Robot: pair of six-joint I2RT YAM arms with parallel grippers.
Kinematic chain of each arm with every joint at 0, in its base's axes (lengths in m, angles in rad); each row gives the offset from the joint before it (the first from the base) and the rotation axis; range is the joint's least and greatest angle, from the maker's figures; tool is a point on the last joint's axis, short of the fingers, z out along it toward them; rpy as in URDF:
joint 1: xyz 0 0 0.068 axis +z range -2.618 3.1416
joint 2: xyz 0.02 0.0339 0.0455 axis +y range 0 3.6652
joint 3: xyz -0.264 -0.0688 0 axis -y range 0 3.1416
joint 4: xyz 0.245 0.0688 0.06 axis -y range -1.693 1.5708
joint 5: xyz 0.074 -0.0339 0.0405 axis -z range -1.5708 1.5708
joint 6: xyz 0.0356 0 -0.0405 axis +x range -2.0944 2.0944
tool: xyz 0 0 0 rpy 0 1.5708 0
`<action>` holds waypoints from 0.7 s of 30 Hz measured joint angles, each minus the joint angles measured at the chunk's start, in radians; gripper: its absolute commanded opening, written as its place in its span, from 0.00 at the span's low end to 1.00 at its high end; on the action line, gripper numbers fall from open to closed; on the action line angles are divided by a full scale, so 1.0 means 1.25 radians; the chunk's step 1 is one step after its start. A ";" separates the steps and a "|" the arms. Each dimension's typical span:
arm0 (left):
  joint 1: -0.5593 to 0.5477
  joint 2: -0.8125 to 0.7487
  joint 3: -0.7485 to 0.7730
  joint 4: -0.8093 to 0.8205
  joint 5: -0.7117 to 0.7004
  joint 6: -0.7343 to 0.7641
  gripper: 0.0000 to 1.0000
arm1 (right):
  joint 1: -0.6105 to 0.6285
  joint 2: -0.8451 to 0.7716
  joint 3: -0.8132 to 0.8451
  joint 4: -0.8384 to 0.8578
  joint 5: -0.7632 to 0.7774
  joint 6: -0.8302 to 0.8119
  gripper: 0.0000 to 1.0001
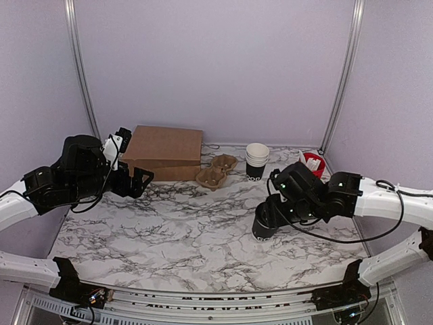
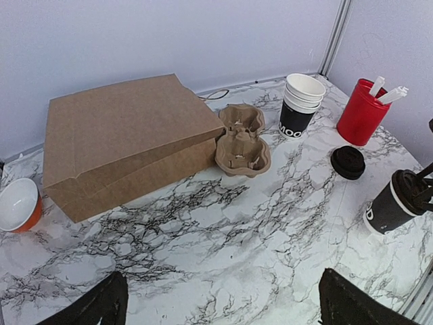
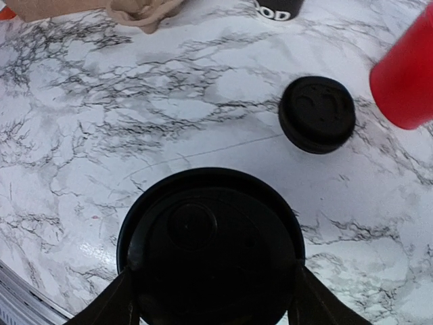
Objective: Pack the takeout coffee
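The black paper cup (image 1: 264,225) is held above the marble table right of centre, with a round black lid (image 3: 210,233) on its top. It also shows in the left wrist view (image 2: 387,206), where a white rim shows under the lid. My right gripper (image 3: 213,288) is over the cup, one finger on each side of the lid, shut on it; it also shows in the top view (image 1: 272,208). A second black lid (image 3: 316,114) lies loose on the table beyond the cup, also seen from the left wrist (image 2: 348,162). My left gripper (image 2: 226,305) is open and empty, held above the table's left (image 1: 139,181).
A brown pulp cup carrier (image 1: 216,170) lies at the back centre beside a flat brown paper bag (image 1: 162,152). A stack of white-rimmed cups (image 1: 256,161) and a red tub (image 1: 313,162) with white sticks stand at the back right. An orange bowl (image 2: 19,203) sits far left.
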 measured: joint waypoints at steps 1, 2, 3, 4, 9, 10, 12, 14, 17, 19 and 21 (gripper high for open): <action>0.000 0.000 0.000 0.000 0.000 0.000 0.99 | -0.018 -0.030 -0.023 -0.009 0.003 0.010 0.64; 0.000 0.000 0.000 0.000 0.000 0.000 0.99 | -0.035 -0.055 -0.040 -0.017 0.007 0.016 0.64; 0.000 0.000 0.000 0.000 0.000 0.000 0.99 | -0.060 -0.085 -0.063 -0.027 0.008 0.024 0.64; 0.000 0.000 -0.001 0.000 0.000 0.000 0.99 | -0.083 -0.108 -0.079 -0.038 0.013 0.028 0.64; 0.000 0.000 -0.003 0.000 0.001 0.000 0.99 | -0.229 -0.204 -0.145 -0.070 0.022 0.033 0.63; 0.001 0.000 -0.003 0.000 0.001 0.000 0.99 | -0.262 -0.214 -0.153 -0.070 0.019 0.031 0.62; 0.001 0.000 -0.003 0.000 0.003 0.000 0.99 | -0.316 -0.221 -0.158 -0.070 0.018 0.028 0.62; 0.001 0.000 -0.003 0.000 0.004 0.000 0.99 | -0.358 -0.219 -0.158 -0.067 0.014 0.025 0.61; 0.001 0.000 -0.003 0.000 0.004 0.000 0.99 | -0.410 -0.212 -0.159 -0.058 0.005 0.019 0.61; 0.001 0.000 -0.003 0.000 0.004 0.000 0.99 | -0.434 -0.200 -0.160 -0.053 0.002 0.015 0.62; 0.001 0.000 -0.003 0.000 0.004 0.000 0.99 | -0.442 -0.187 -0.161 -0.049 0.002 0.014 0.65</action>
